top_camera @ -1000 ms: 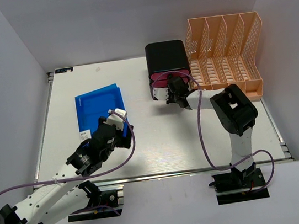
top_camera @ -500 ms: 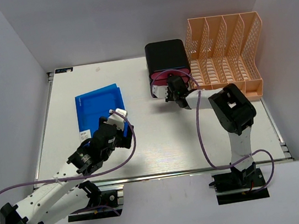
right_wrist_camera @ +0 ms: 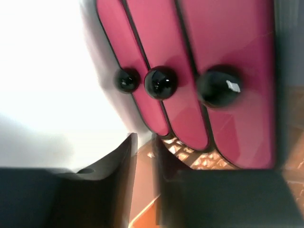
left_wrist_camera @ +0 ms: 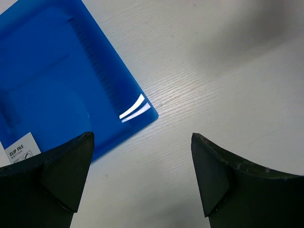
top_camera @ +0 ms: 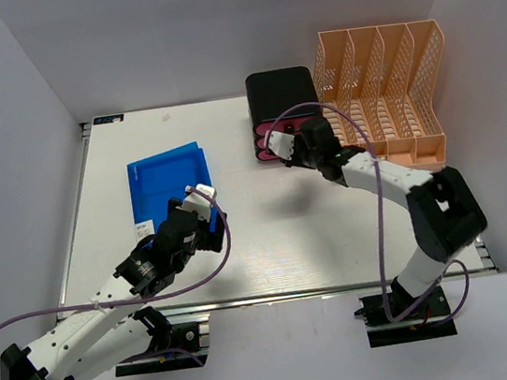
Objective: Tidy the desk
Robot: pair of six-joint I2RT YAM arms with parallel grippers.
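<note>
On the desk (top_camera: 269, 235) — three pink drawers (right_wrist_camera: 156, 47), three knobs (right_wrist_camera: 160, 83), one four-slot rack (top_camera: 381, 87).

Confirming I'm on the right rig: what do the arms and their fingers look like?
Left arm and right arm are white links with black joints and bases. A purple cable loops along each. The fingers are black, blunt wedges.

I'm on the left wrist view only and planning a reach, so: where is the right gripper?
Observer: The right gripper is at the pink drawer fronts of the black drawer unit, well away from your blue folder.
Operator: Anything beside that unit?
Observer: A peach file rack, on its right.
Operator: How many drawers?
Observer: Three, each with a black knob.
</note>
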